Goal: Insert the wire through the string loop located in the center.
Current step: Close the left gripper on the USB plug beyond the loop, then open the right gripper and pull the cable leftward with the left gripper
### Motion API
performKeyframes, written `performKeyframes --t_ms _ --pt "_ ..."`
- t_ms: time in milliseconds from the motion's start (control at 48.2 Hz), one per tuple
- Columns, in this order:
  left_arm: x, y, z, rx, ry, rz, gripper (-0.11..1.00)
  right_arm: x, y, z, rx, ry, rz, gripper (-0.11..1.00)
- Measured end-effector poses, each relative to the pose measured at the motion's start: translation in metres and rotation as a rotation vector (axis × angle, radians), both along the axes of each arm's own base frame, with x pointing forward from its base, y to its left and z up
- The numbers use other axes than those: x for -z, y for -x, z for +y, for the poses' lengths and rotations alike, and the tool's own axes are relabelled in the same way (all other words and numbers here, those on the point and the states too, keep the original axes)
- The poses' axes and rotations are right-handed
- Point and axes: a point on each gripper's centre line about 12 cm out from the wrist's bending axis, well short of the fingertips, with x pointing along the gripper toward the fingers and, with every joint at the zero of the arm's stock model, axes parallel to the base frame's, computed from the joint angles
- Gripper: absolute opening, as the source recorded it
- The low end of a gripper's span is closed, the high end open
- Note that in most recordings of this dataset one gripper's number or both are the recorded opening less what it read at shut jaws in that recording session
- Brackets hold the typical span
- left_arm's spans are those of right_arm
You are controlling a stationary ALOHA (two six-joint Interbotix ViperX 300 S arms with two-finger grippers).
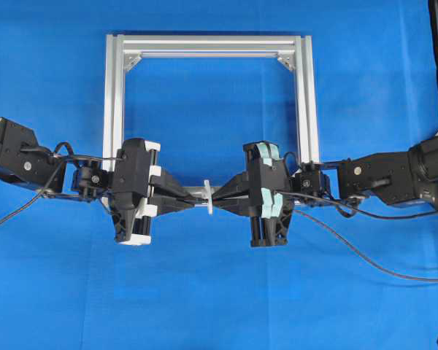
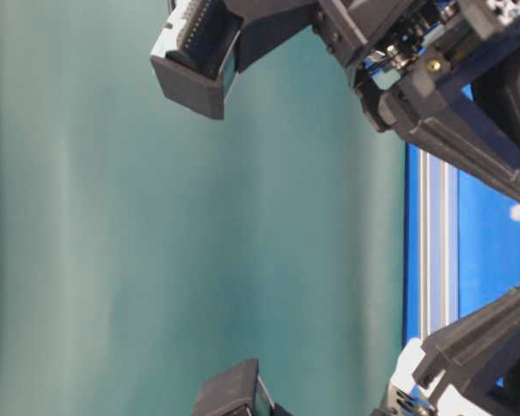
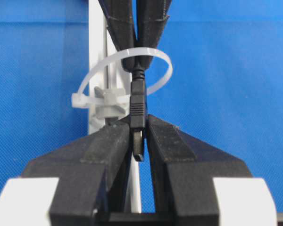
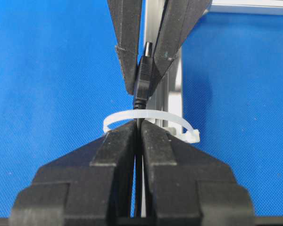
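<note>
Wire (image 3: pixel 137 101) threaded through string loop (image 3: pixel 132 70), plug end pinched in left gripper (image 3: pixel 138 141), cable pinched in right gripper (image 4: pixel 137 134).
I judge the cable light and limp, the plug the only stiff part, so I hold there; the thin white loop on the frame (image 1: pixel 114 87) looks flimsy. Long axis runs straight between both closed grippers, plug pointing toward the left arm.

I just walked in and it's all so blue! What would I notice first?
Two black robot arms meet nose to nose in the middle of the blue table, over the near bar of a silver frame. Between them stands a tiny white string loop, and a wire's dark plug has poked through it.
</note>
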Motion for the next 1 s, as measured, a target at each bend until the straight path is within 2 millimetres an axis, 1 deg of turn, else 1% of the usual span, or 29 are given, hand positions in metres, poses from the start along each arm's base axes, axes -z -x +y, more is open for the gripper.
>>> performKeyframes --t_ms 498,602,643,705,892,954,996 --pt "0.0003 0.0002 0.0001 -0.001 0.001 0.003 0.07 0.0008 0.0005 0.0007 -0.002 0.0 0.008 0.0" --pt "-0.0006 -0.0003 0.0 -0.001 0.001 0.0 0.07 0.0017 0.0011 0.0014 -0.006 0.002 0.017 0.06" --pt "-0.0001 -0.0003 -0.0001 0.0 0.0 0.002 0.07 0.0019 0.0013 0.002 -0.007 0.0 0.018 0.11" --pt "-0.0002 -0.0004 -0.0001 0.0 0.0 0.0 0.07 0.0021 0.0015 0.0027 -0.01 0.001 0.02 0.22" --pt "-0.0005 -0.0011 0.0021 -0.006 0.0 0.0 0.07 0.0021 0.0016 0.0038 -0.013 0.001 0.02 0.77" --pt "-0.0005 -0.0011 0.0027 -0.008 0.0 0.0 0.07 0.0021 0.0017 0.0044 -0.014 0.001 0.02 0.91" --pt "-0.0005 -0.0012 0.0033 -0.009 0.0 0.0 0.07 0.0021 0.0017 0.0044 -0.014 0.001 0.02 0.96"
